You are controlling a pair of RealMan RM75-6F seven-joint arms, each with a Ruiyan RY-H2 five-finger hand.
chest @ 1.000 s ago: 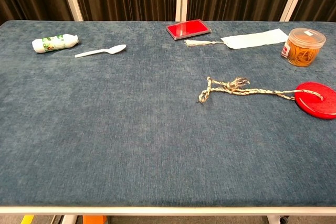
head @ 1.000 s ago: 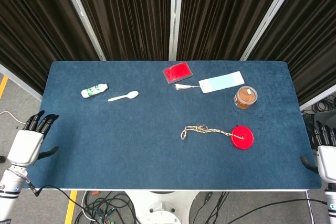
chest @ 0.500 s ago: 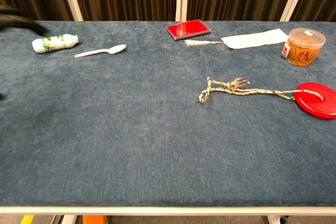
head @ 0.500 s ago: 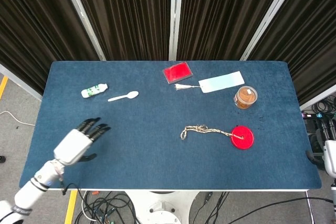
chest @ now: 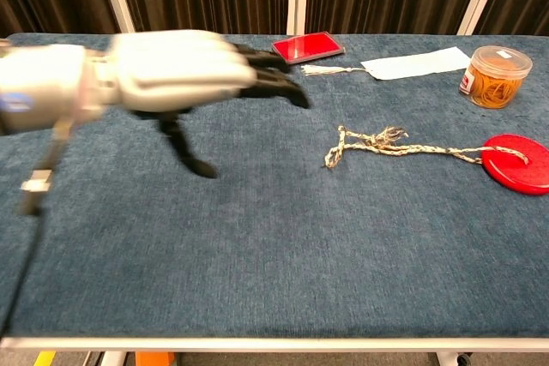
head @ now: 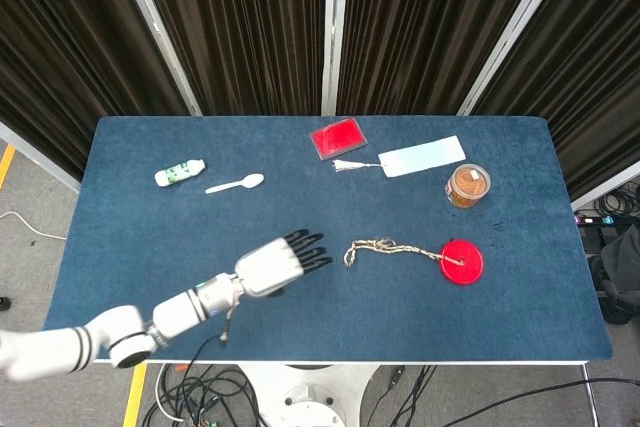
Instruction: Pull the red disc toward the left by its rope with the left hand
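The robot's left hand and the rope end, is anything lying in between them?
No. Between the left hand and the rope there is only bare blue table, clearest in the head view.

robot hand (head: 278,263) left of rope (head: 392,247), disc (head: 462,262) right

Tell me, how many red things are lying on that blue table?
2. A flat red square pad lies near the table's far edge, just past the tassel of a pale blue bookmark. A round red disc with a rope attached lies toward the right.
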